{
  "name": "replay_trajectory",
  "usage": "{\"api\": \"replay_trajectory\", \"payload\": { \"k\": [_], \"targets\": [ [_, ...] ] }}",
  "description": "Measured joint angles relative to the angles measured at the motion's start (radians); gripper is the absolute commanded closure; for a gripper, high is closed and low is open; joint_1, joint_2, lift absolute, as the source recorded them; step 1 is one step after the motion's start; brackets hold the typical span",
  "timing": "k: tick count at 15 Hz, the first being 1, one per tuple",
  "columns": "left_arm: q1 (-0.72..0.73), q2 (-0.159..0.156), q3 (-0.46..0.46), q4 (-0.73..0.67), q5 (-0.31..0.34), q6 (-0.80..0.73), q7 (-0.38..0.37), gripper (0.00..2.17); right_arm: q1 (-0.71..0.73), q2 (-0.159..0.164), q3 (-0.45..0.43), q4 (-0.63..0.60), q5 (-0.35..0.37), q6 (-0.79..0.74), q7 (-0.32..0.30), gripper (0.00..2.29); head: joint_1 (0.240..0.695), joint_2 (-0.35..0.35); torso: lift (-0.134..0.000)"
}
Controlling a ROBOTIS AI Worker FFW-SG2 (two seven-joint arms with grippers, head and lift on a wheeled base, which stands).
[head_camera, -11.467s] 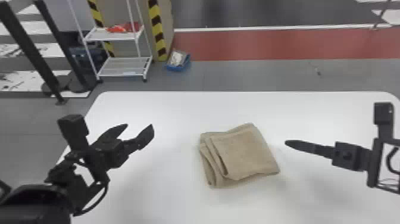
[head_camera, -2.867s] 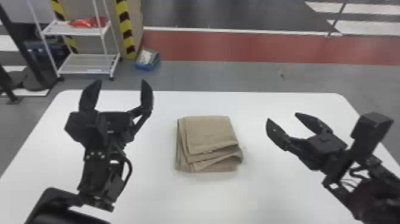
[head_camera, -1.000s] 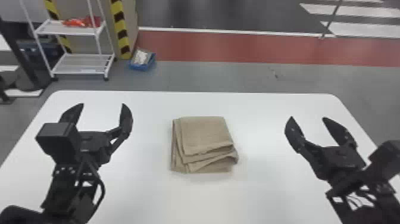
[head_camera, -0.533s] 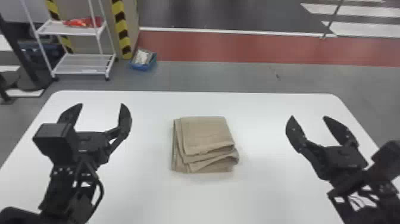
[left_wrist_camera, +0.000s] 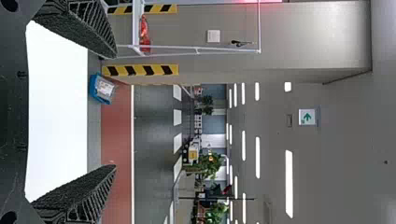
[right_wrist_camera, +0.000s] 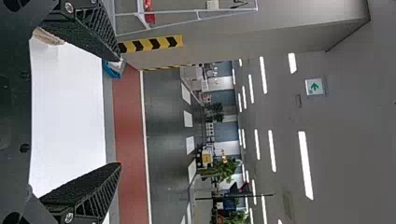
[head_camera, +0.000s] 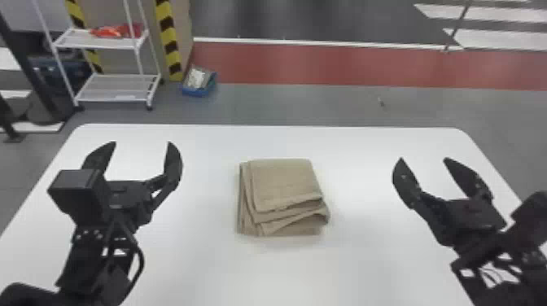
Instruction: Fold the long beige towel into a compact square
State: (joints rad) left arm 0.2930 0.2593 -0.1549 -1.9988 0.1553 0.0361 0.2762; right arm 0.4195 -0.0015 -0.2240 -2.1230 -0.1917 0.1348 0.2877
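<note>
With the squarish beige cloth towel (head_camera: 285, 183) seemingly fully folded, black left gripper (head_camera: 142, 142) and black right gripper (head_camera: 424, 158), both open, need only withdraw.

Got 2 decent gaps over the desk (head_camera: 358, 264), tbh; beige towel (head_camera: 285, 183) sits between left end effector (head_camera: 142, 143) and right end effector (head_camera: 424, 158).

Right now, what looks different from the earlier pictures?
The left claw and right claw have swung from pointing inward to pointing toward the table's far edge. The towel has turned squarer with that edge, more layers showing at its near side. It remains folded on the table, unheld.
</note>
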Motion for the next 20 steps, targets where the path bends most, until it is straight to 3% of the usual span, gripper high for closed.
{"api": "replay_trajectory", "payload": {
  "k": [20],
  "targets": [
    [0.031,0.002,-0.003,-0.034,-0.014,-0.015,-0.007,0.04,-0.008,0.000,-0.010,-0.015,-0.002,0.071,0.019,0.09,0.695,-0.065,-0.124]
  ]
}}
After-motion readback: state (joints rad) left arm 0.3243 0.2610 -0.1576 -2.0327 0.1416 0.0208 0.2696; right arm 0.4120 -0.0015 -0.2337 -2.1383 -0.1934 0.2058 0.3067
